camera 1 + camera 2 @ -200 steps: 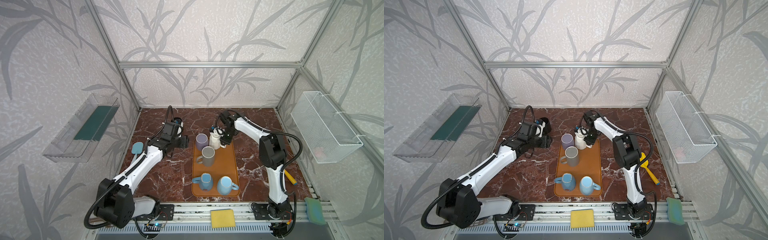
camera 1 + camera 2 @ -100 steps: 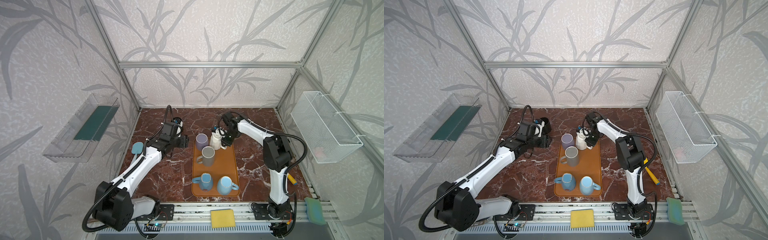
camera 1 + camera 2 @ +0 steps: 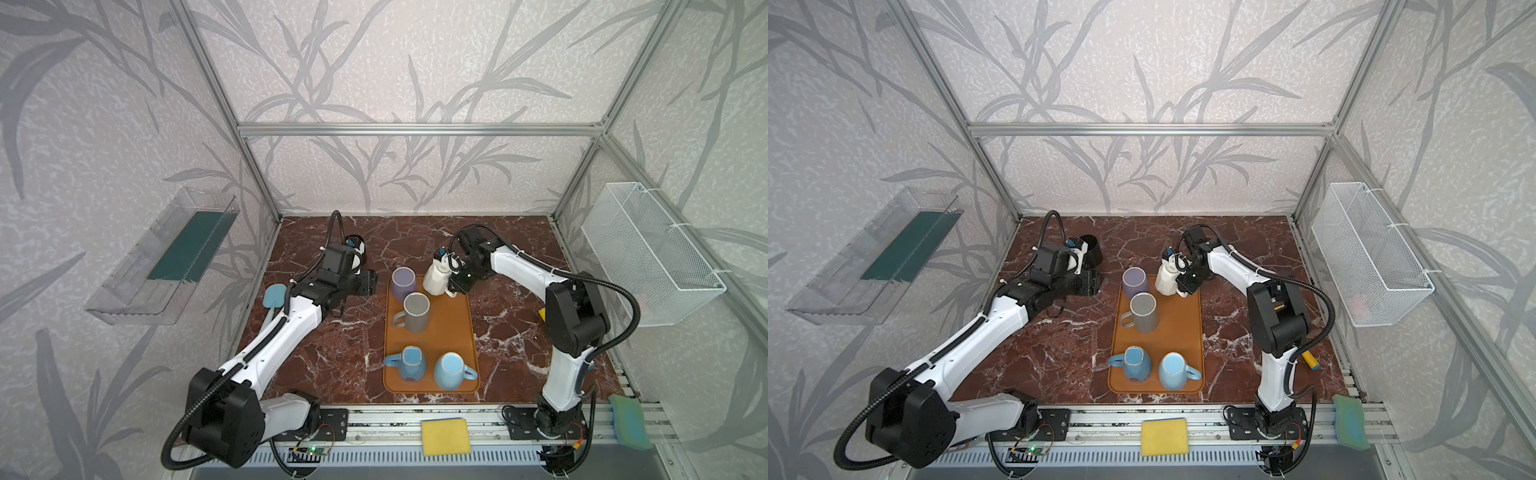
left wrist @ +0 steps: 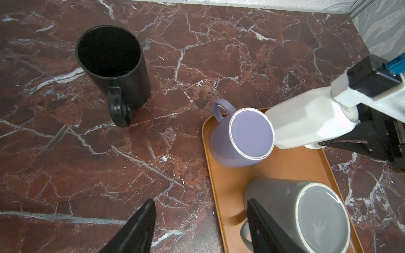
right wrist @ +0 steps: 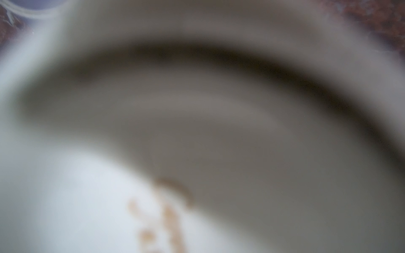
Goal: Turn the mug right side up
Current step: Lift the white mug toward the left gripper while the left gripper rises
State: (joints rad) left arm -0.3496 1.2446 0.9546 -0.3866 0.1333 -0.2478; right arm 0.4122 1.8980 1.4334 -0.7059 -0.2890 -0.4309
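A white faceted mug (image 3: 434, 279) (image 3: 1166, 281) (image 4: 306, 124) leans tilted at the far end of the orange tray (image 3: 457, 320), its wide end down beside the purple mug (image 3: 404, 282). My right gripper (image 3: 454, 287) (image 3: 1185, 286) is shut on the white mug from the right. In the right wrist view the white mug (image 5: 76, 197) is a blur that fills the frame and hides the jaws. My left gripper (image 3: 369, 283) (image 4: 201, 203) hangs open and empty over the marble just left of the tray, near the grey mug (image 4: 306, 214).
The purple mug, the grey mug (image 3: 417, 312) and two blue mugs (image 3: 410, 365) (image 3: 453, 369) stand upside down on the tray. A black mug (image 4: 114, 65) stands upright at the back left. A blue spatula (image 3: 274, 297) lies left; a yellow sponge (image 3: 444, 436) lies on the front rail.
The right arm's elbow has swung outward to the right while its gripper keeps hold of the white mug at the tray's far end. The left arm has barely shifted.
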